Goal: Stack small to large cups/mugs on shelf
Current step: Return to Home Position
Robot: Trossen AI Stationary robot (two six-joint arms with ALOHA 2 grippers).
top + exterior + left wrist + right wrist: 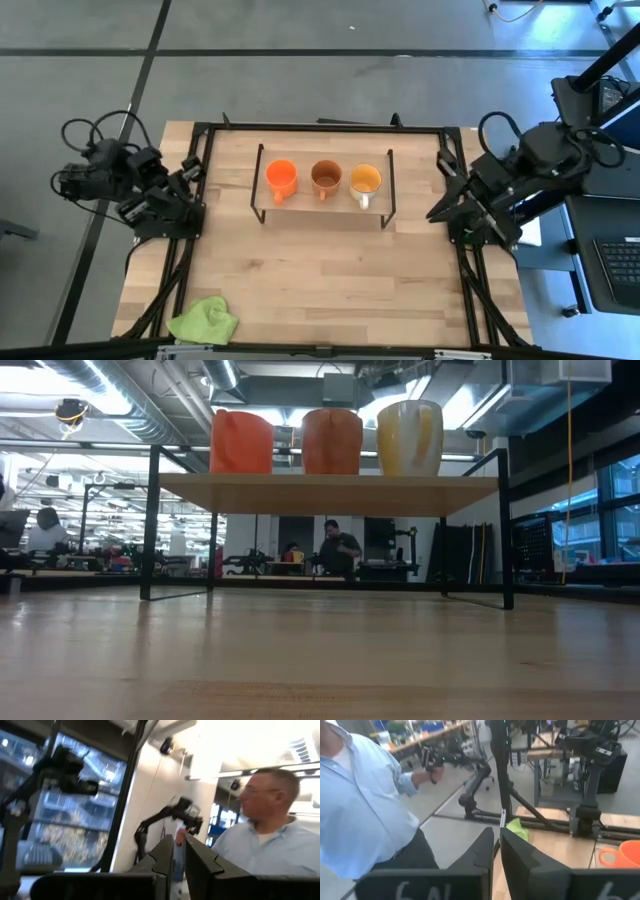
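Note:
Three mugs stand side by side, upright on their bases, on the low wooden shelf (320,212): an orange one (281,179) at the left, a brown one (326,178) in the middle, a yellow one with a white handle (365,182) at the right. The low view shows the same row, orange (241,442), brown (332,442) and yellow (410,438), on the shelf board (330,493). My left gripper (188,190) is raised at the table's left edge, its fingers (167,855) shut on nothing. My right gripper (442,210) is raised at the right edge, also shut and empty (496,845).
A lime-green cloth (205,320) lies at the table's near left corner. The black frame (320,128) runs around the tabletop. Bare wood lies in front of the shelf. A person in a light blue shirt (360,805) stands off the table's near side, also in the left wrist view (270,840).

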